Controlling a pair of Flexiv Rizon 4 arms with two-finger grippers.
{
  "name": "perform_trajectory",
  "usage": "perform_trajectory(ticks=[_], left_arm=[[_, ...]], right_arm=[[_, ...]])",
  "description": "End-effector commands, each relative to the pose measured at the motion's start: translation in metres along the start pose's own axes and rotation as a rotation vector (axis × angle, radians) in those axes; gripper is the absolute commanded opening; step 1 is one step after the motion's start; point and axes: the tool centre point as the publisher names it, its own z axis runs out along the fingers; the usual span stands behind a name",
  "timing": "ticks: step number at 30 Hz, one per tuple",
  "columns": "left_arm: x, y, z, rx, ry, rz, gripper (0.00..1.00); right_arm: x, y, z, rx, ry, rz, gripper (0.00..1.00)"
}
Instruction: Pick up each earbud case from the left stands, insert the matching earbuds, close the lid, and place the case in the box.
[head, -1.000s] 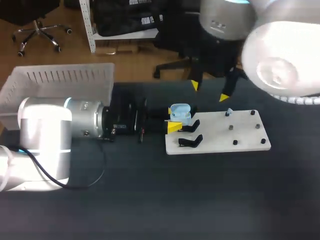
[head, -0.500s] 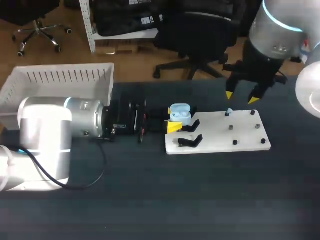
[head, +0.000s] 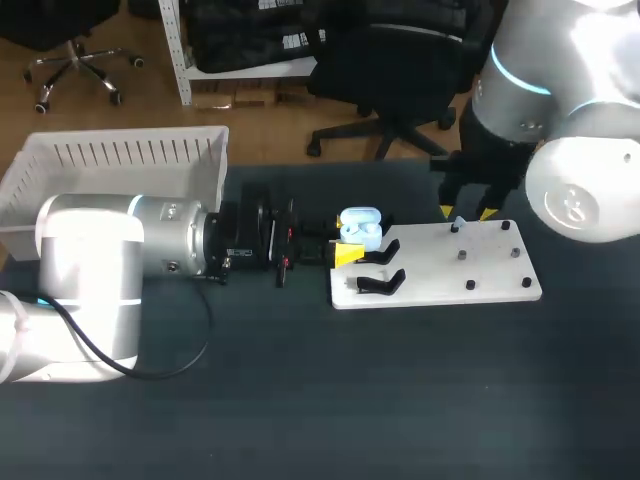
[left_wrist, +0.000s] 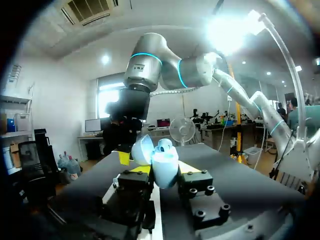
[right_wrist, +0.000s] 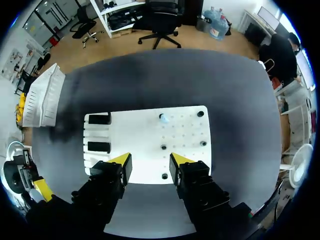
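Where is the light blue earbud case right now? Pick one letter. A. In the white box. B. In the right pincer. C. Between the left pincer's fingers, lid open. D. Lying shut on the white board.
C: the left wrist view shows the earbud case, lid up, clamped in the left pincer, while the right pincer hangs open and empty over the white board.

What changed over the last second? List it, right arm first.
The right gripper swung rightward, then dropped to just above the earbud at the far edge of the white board, open and empty. The left gripper stayed put, shut on the open earbud case.
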Motion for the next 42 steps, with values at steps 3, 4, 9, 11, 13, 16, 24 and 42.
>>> perform_trajectory(ticks=[3, 4, 9, 11, 13, 16, 24, 42], left_arm=[[0.001, -0.002, 0.000, -0.007, -0.003, 0.004, 0.00], [0.001, -0.002, 0.000, -0.007, -0.003, 0.004, 0.00], [0.001, -0.002, 0.000, -0.007, -0.003, 0.004, 0.00], [0.001, -0.002, 0.000, -0.007, -0.003, 0.004, 0.00], [0.001, -0.002, 0.000, -0.007, -0.003, 0.004, 0.00], [0.001, -0.002, 0.000, -0.007, -0.003, 0.004, 0.00], [0.001, -0.002, 0.000, -0.007, -0.003, 0.004, 0.00], [0.001, -0.002, 0.000, -0.007, -0.003, 0.004, 0.00]], right_arm=[[-0.004, -0.003, 0.022, -0.019, 0.014, -0.016, 0.45], [-0.005, -0.004, 0.025, -0.022, 0.015, -0.019, 0.45], [-0.010, -0.010, 0.037, -0.021, 0.022, -0.024, 0.44], [-0.012, -0.012, 0.039, -0.021, 0.025, -0.023, 0.44], [-0.014, -0.012, 0.042, -0.022, 0.028, -0.023, 0.44], [-0.018, -0.013, 0.046, -0.019, 0.031, -0.024, 0.45], [-0.031, -0.021, 0.060, 0.011, 0.038, -0.005, 0.44], [-0.038, -0.022, 0.071, 0.006, 0.059, 0.027, 0.30]])
